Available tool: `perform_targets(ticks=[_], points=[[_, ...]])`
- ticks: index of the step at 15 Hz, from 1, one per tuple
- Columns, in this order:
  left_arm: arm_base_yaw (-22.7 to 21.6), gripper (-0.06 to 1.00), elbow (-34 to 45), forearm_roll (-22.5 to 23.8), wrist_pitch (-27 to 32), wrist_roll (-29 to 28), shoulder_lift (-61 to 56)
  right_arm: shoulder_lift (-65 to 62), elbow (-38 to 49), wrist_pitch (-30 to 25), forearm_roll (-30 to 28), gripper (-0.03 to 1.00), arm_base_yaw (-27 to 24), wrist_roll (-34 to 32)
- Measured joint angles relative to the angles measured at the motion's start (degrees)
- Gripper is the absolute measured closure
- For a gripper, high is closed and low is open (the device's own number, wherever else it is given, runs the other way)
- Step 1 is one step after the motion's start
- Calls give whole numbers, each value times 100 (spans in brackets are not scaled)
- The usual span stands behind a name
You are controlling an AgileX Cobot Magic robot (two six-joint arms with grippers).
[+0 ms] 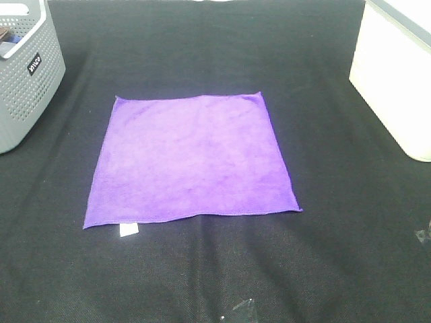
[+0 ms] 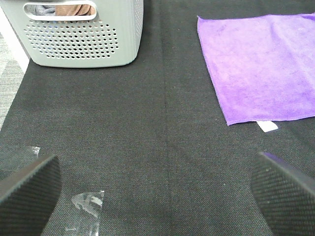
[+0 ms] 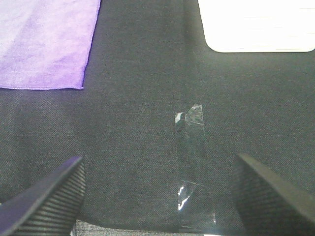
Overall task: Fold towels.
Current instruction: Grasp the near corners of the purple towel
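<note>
The purple towel (image 1: pixel 192 158) lies spread flat on the black table in the exterior high view, with its white tag (image 1: pixel 128 229) at the near left corner. It also shows in the left wrist view (image 2: pixel 261 64) with the tag (image 2: pixel 268 126), and one corner shows in the right wrist view (image 3: pixel 44 42). Neither gripper shows in the exterior high view. My left gripper (image 2: pixel 156 194) is open and empty, well short of the towel. My right gripper (image 3: pixel 160 196) is open and empty.
A grey perforated basket (image 1: pixel 23 74) stands at the back left and shows in the left wrist view (image 2: pixel 81 37). A white bin (image 1: pixel 397 74) stands at the back right and shows in the right wrist view (image 3: pixel 256 24). Clear tape strips (image 3: pixel 189 152) lie on the black cloth.
</note>
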State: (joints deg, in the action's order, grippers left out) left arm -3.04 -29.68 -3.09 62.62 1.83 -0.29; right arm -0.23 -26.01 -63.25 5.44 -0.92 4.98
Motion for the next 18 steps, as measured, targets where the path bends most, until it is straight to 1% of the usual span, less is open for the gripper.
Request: perform_targets(ticks=[4, 7, 8, 18], points=[[0, -5, 0, 6, 0, 0, 0, 0, 0, 0, 0, 17, 0, 0], [0, -5, 0, 6, 0, 0, 0, 0, 0, 0, -6, 3, 0, 0], [0, -5, 0, 6, 0, 0, 0, 0, 0, 0, -6, 1, 0, 0], [0, -5, 0, 6, 0, 0, 0, 0, 0, 0, -6, 1, 0, 0]])
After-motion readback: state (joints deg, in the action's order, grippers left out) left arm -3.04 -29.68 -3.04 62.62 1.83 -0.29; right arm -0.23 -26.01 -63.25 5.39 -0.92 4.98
